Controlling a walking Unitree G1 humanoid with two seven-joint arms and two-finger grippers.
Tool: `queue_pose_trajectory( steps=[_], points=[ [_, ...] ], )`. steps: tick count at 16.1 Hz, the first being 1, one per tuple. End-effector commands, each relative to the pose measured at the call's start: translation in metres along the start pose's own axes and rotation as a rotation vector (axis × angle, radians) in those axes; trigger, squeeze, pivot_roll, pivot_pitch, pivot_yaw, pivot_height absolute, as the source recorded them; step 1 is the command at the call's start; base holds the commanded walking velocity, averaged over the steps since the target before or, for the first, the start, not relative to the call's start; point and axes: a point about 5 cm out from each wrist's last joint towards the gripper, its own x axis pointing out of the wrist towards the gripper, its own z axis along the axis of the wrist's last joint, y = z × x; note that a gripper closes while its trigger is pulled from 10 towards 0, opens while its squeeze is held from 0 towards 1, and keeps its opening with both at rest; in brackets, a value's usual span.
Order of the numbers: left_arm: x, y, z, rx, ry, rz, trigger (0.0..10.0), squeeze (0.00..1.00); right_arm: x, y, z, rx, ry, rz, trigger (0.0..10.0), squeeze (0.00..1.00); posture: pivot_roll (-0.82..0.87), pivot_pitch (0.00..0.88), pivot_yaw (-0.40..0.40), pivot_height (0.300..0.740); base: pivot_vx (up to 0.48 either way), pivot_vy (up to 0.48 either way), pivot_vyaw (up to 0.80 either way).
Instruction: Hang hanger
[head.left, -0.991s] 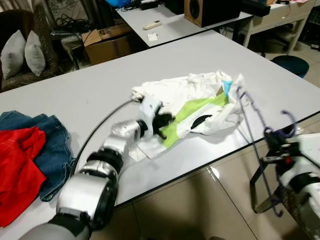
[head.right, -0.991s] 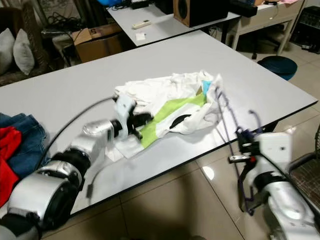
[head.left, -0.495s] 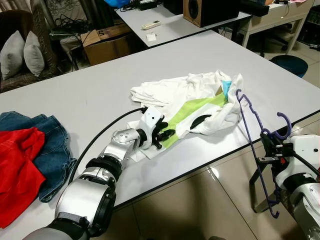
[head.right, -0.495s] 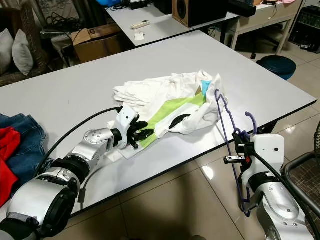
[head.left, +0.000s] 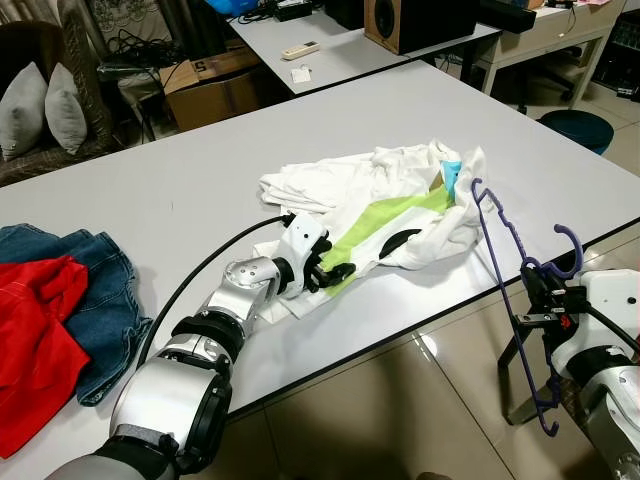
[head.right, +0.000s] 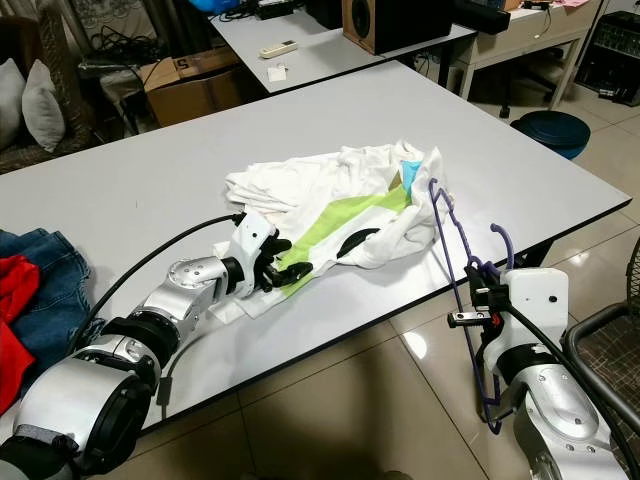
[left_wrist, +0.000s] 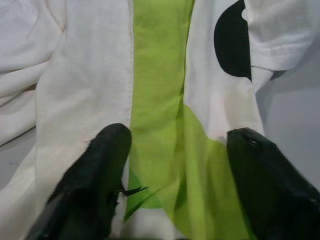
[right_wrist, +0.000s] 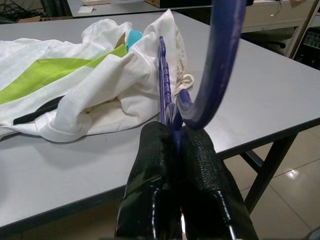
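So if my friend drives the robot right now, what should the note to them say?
Left gripper: open, fingers down on the white and green shirt, straddling its green stripe.
Right gripper: shut on the purple hanger, gripping it just below the hook, off the table's near edge.
The shirt lies crumpled on the grey table; one end of the hanger leans on it.
Done: hanger picked up.
Left: probably pinch the shirt, get the hanger into it, then hang it up.
Jeans and a red cloth lie further to the left.

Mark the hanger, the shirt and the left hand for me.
hanger (head.left: 500, 235), left eye view, on its long purple bar
shirt (head.left: 330, 180), left eye view, on the white folds
left hand (left_wrist: 175, 165), left wrist view, midway between the fingertips
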Motion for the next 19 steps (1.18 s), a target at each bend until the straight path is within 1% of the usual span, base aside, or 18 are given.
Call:
queue_pose_trajectory(
  steps=[1,6,7,8,11,15,19],
  points=[
    [-0.003,0.004,-0.001,0.014,0.011,0.01,10.0,1.0,0.001,0.003,0.005,0.0,-0.03,0.009,10.0,0.0,-0.24,0.0,0.143,0.74,0.0,0.0,0.0],
    [-0.004,0.005,-0.003,0.016,0.015,0.015,10.0,1.0,0.001,0.005,0.004,-0.002,-0.029,0.01,10.0,0.0,-0.24,0.0,0.141,0.74,0.0,0.0,0.0],
    [-0.02,0.0,-0.04,-0.013,0.111,-0.062,0.0,0.0,0.016,0.015,0.005,-0.007,-0.009,0.115,10.0,0.0,-0.16,0.0,0.018,0.74,0.0,0.0,0.0],
    [-0.022,-0.001,-0.044,-0.018,0.122,-0.075,0.0,0.0,0.017,0.015,0.005,-0.008,-0.007,0.124,10.0,0.0,-0.16,0.0,0.019,0.74,0.0,0.0,0.0],
    [-0.024,0.001,-0.043,-0.019,0.124,-0.079,0.0,0.0,0.016,0.012,0.006,-0.01,-0.012,0.112,10.0,0.0,-0.17,0.0,0.03,0.74,0.0,0.0,0.0],
    [-0.024,0.005,-0.035,-0.015,0.083,-0.043,0.0,0.0,0.015,0.009,0.004,-0.021,-0.005,0.116,10.0,0.0,-0.16,0.0,0.028,0.74,0.0,0.0,0.0],
    [-0.025,0.007,-0.035,-0.013,0.071,-0.031,0.0,0.0,0.014,0.008,0.004,-0.016,-0.016,0.087,10.0,0.0,-0.18,0.0,0.048,0.74,0.0,0.0,0.0]
  ],
)
